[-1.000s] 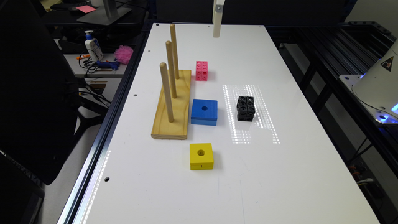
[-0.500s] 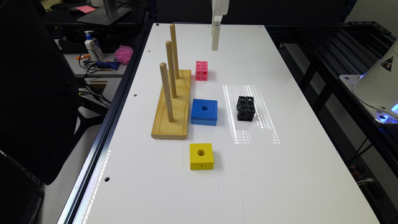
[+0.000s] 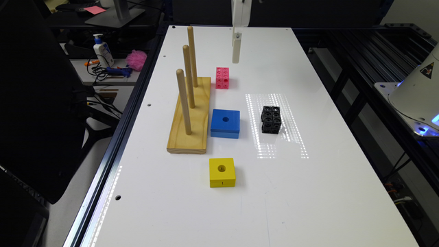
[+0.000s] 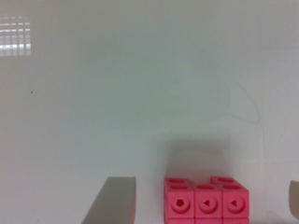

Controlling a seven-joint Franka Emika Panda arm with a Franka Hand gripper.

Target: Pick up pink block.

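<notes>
End effector (image 3: 235,56) is hanging above the white worktop (image 3: 308,192), not touching anything. In the wrist view its two fingers (image 4: 114,200) are standing wide apart with the pink block (image 4: 205,200) showing between them, nothing gripped. Pink block (image 3: 222,78) is lying flat on the worktop, near the end effector and just beside the far end of the wooden peg board (image 3: 190,118), which is carrying three upright pegs. Blue block (image 3: 225,123) is sitting nearer the camera, beside the board. Black block (image 3: 271,119) is sitting toward the exterior view's right of the blue one, apart from it. Yellow block (image 3: 222,172) is sitting nearest the camera.
</notes>
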